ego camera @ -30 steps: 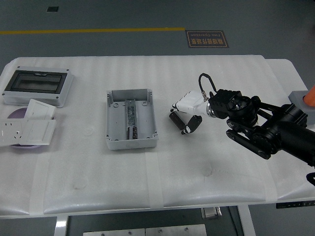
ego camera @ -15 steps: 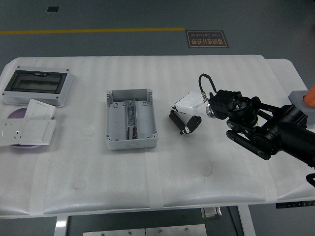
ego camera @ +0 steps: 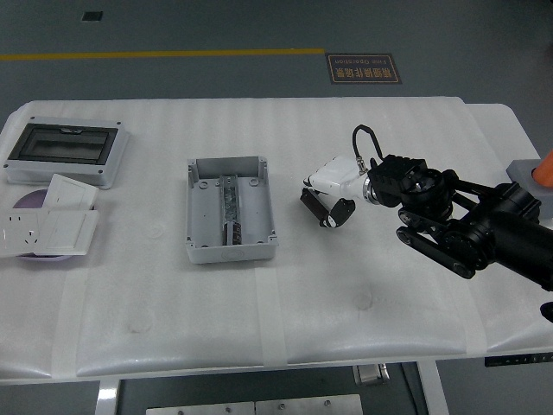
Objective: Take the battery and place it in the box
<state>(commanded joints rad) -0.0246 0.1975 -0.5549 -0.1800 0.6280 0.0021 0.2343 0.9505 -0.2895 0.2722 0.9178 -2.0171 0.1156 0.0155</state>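
Note:
The open grey box (ego camera: 197,216) sits mid-table with a metal rail along its floor. To its right, my right hand (ego camera: 326,204), white-backed with black fingers, hangs a little above the table. Its fingers are curled around a small dark cylinder, the battery (ego camera: 314,207). The hand and the battery are a short gap to the right of the box's right wall, level with its middle. The black right arm (ego camera: 467,225) comes in from the right edge. My left arm does not show.
A grey lid with a dark window (ego camera: 65,150) lies at the far left. In front of it are white socket plates (ego camera: 52,226) on a purple disc. A grey block with an orange part (ego camera: 534,177) stands at the right edge.
The right hand has risen slightly and drawn up and to the right, carrying the battery off the table surface.

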